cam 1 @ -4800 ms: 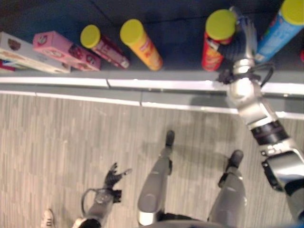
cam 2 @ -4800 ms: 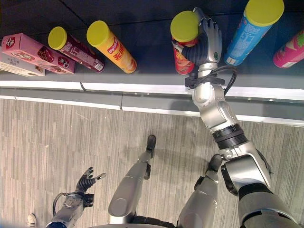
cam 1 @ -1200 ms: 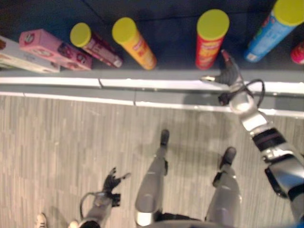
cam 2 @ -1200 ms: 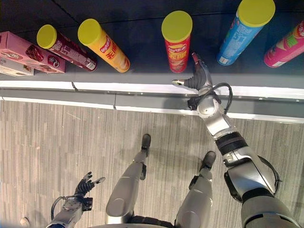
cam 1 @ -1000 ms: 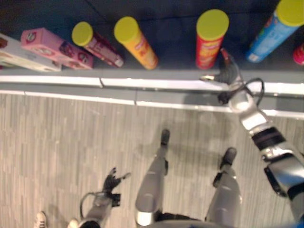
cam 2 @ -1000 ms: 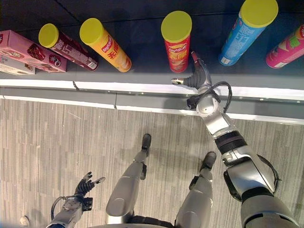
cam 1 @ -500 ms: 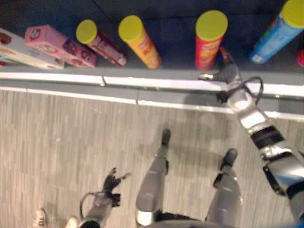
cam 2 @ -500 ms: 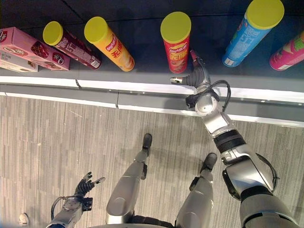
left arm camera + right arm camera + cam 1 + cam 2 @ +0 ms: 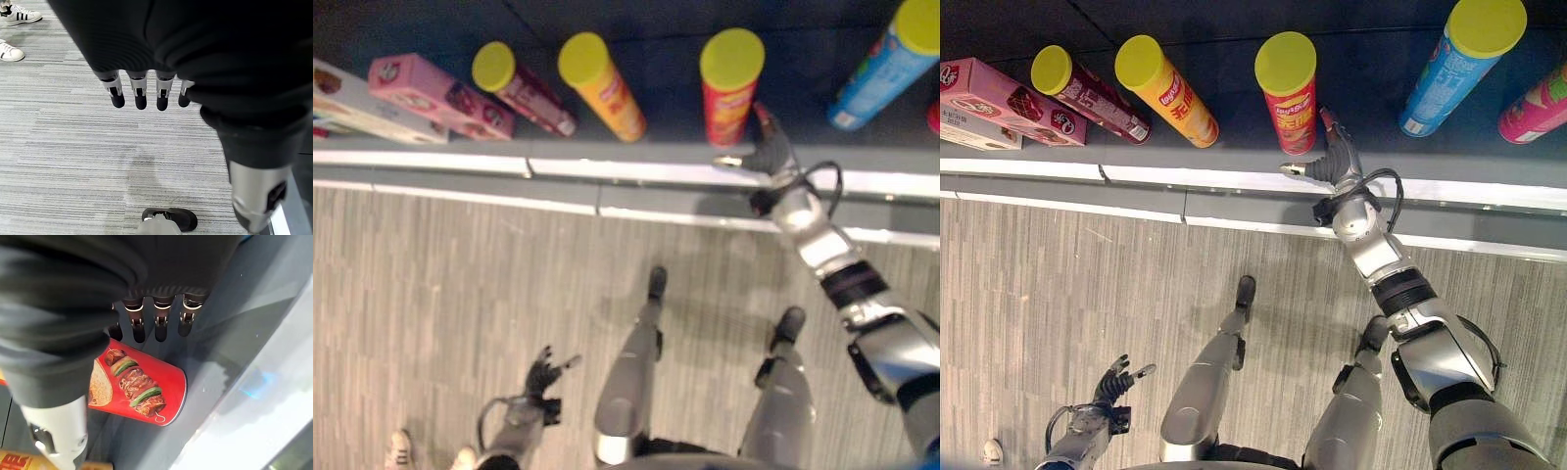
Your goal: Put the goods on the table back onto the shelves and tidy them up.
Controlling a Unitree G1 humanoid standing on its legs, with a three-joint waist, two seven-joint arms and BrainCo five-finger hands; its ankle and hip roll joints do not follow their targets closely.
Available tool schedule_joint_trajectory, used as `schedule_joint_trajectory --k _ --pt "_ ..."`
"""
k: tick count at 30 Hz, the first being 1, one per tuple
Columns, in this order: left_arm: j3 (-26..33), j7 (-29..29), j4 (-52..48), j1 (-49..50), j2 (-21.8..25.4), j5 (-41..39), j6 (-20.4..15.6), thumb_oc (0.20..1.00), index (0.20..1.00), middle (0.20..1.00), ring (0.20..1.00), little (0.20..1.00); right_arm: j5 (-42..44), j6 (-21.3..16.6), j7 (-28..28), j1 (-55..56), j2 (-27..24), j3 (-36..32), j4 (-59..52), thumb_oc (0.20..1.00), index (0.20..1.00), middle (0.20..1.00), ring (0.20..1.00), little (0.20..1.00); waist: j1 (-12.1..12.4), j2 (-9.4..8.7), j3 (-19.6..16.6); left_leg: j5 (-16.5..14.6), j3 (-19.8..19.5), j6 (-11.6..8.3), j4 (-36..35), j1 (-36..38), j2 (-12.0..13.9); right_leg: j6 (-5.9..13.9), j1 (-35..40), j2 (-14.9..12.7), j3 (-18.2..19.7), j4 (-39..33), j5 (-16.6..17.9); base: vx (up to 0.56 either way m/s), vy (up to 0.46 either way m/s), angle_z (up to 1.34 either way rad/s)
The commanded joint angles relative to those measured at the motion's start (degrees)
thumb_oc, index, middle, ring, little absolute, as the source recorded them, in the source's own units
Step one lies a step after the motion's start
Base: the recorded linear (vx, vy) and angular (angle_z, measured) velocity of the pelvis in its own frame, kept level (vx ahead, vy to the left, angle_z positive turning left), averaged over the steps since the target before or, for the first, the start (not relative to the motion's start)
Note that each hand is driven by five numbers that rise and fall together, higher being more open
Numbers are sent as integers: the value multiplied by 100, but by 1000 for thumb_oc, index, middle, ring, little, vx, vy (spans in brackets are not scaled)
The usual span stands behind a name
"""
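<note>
A red can with a yellow lid [image 9: 1285, 93] stands on the dark shelf [image 9: 1224, 147], between an orange can and a blue one. My right hand [image 9: 1330, 162] is at the shelf's front edge, just right of the red can's base. It is open, with the fingers pointing into the shelf and the thumb out toward the can. In the right wrist view the straight fingers [image 9: 156, 328] are just beside the red can [image 9: 142, 389] and hold nothing. My left hand [image 9: 1118, 382] hangs low over the floor, open and idle, fingers [image 9: 139, 95] straight.
On the shelf to the left are an orange can [image 9: 1167, 93], a maroon can [image 9: 1089, 93] and a pink box [image 9: 1001, 98]. On the right are a blue can [image 9: 1459, 64] and a pink can [image 9: 1533, 110]. A person's shoes [image 9: 17, 14] are on the carpet near my left side.
My right hand let go of the red can and drew back to the shelf edge. In the last half second the hand and the red can both shifted a little left.
</note>
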Motion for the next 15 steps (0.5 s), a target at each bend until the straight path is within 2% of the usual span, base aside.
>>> schedule_joint_trajectory --k 1,7,15 --pt "-112 97 39 40 355 -157 -25 1000 1000 1000 1000 1000 121 -239 -50 -445 63 101 -98 1000 1000 1000 1000 1000 211 -13 -194 -246 24 -94 -583 354 24 -179 -454 -81 530 499 -168 0 0 0" --pt "-107 114 183 -16 329 -169 -27 1000 1000 1000 1000 1000 108 -231 -83 -500 114 111 -3 1000 1000 1000 1000 1000 229 3 -213 -247 8 -92 -594 354 13 -179 -454 -96 521 506 -175 0 0 0" --pt "-107 130 327 -44 338 -94 -19 1000 1000 1000 1000 1000 -50 -176 -142 -618 -111 160 193 1000 1000 1000 1000 1000 224 -23 -236 -248 13 -98 -593 378 9 -172 -436 -96 534 508 -169 -3 -1 2"
